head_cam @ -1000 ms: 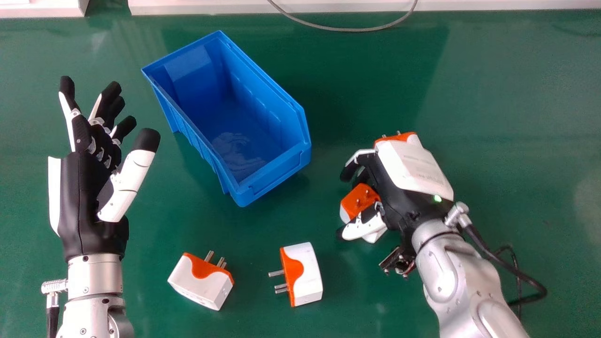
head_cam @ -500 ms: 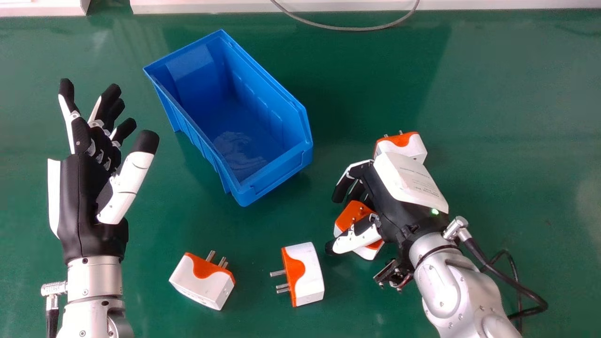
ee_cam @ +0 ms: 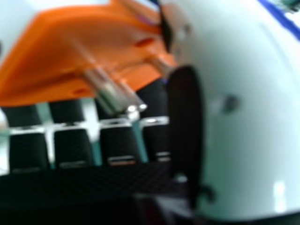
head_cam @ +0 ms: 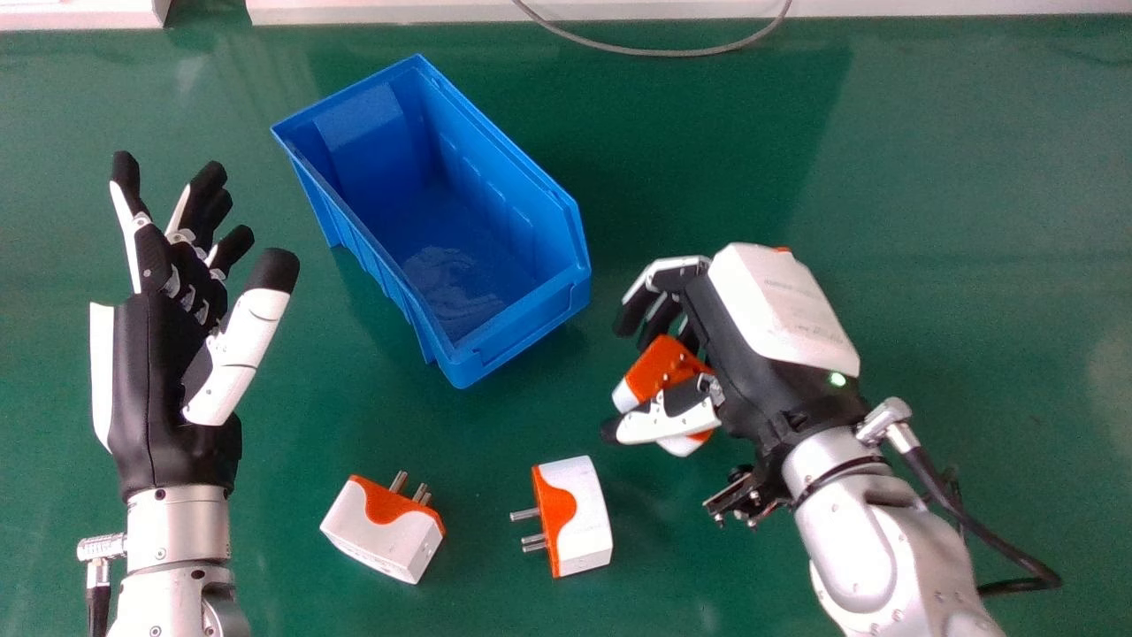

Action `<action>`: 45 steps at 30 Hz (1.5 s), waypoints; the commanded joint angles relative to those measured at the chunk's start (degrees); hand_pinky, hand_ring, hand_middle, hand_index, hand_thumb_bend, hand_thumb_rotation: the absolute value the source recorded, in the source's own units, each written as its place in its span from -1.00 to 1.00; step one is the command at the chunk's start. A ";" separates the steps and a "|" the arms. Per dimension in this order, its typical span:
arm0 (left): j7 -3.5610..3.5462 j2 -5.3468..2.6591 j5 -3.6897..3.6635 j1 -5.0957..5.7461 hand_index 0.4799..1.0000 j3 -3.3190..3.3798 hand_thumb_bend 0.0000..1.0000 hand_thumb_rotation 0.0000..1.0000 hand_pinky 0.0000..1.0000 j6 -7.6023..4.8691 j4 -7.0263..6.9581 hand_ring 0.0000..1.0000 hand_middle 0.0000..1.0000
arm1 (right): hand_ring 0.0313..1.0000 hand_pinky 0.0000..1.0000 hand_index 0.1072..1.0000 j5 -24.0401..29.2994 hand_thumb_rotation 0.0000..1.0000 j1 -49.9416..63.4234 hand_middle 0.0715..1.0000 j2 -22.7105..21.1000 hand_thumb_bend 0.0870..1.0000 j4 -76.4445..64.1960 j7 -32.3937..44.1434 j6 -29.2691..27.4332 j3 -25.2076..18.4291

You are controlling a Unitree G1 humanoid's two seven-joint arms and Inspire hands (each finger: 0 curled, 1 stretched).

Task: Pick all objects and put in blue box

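Presently, if I read the table as a clock, the robot's right hand (head_cam: 752, 354) is a little after three, with its fingers bent around one orange-and-white plug (head_cam: 654, 367) and the thumb lying across it. The blue box (head_cam: 531, 323) sits toward ten o'clock. The left hand (head_cam: 159, 389), near nine, has its fingers loose and holds nothing.

My first worry is the grasp itself. The plug sits slanted between thumb and fingers, so, if the pressure is uneven, it could turn and slide out on the way to the box. The close picture from the right hand is rather blurred, but the metal pins (ee_cam: 110, 89) seem to point toward the fingers; one of them might catch when the hand lets go, and the plug would then fall crooked.

Second, the way goes toward ten o'clock, over the front wall of the box. If the hand travels too low, the plug could knock this wall and push the box away.

Also, another plug (head_cam: 783, 250) peeks out behind the hand, toward half past two, and a careless swing could shove it. The seven o'clock plug (head_cam: 382, 535) and the six o'clock plug (head_cam: 579, 516) lie safely apart from this path.
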 commanded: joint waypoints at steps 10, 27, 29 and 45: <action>-0.09 0.27 -0.70 -0.38 0.69 0.22 0.71 0.11 0.79 -0.76 -0.71 0.88 0.86 | -0.26 -0.36 -0.05 1.07 -1.00 -5.75 -0.11 1.21 -0.09 -6.30 -1.67 -7.24 -1.41; 2.59 1.44 3.54 -2.05 0.66 0.53 0.67 0.14 0.76 -3.41 1.96 0.86 0.84 | -0.20 -0.34 -0.03 0.15 -1.00 -37.72 -0.10 10.91 -0.11 37.58 -16.13 -17.10 3.20; 2.63 1.58 3.59 -2.17 0.66 0.46 0.67 0.14 0.76 -3.55 2.15 0.86 0.84 | -0.18 -0.33 -0.05 -0.20 -1.00 -40.84 -0.09 11.75 -0.11 43.73 -19.24 -18.65 3.84; 5.76 2.33 6.67 -2.31 0.64 -0.20 0.64 0.21 0.74 -4.11 1.88 0.83 0.82 | -0.18 -0.43 -0.12 -4.16 -1.00 -50.17 -0.08 12.23 -0.06 59.46 -24.86 -18.66 10.63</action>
